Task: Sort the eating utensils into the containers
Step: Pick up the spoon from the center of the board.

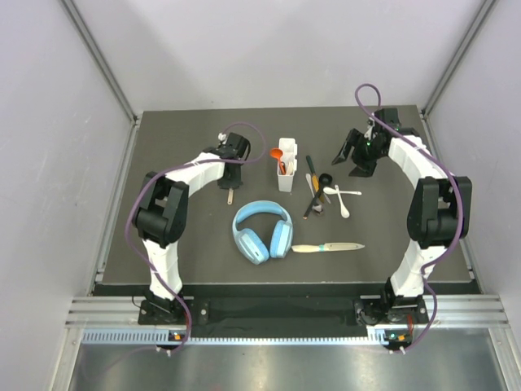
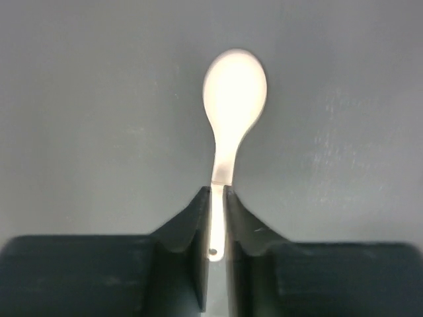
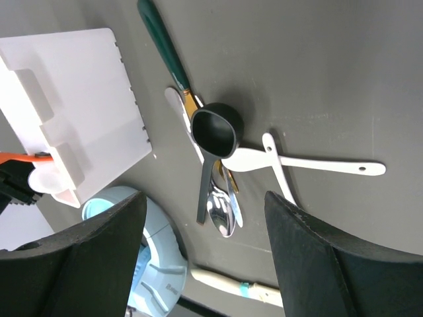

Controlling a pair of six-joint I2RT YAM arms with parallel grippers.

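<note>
left end effector gripped white spoon by handle, bowl projecting beyond it, likely for caddy drop | right end effector gaped empty over loose cutlery, caddy beside it

Top view looks down from behind; right wrist, closer, shares its caddy.

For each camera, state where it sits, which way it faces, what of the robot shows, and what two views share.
Top external: above and behind the bases, looking down on the table; both arms show whole.
Left wrist: on the left arm, facing the table past the left gripper, shut on a white spoon.
Right wrist: on the right arm, looking down between open fingers at caddy and scoop.
Shared: top and right wrist show caddy, scoop, headphones.
</note>
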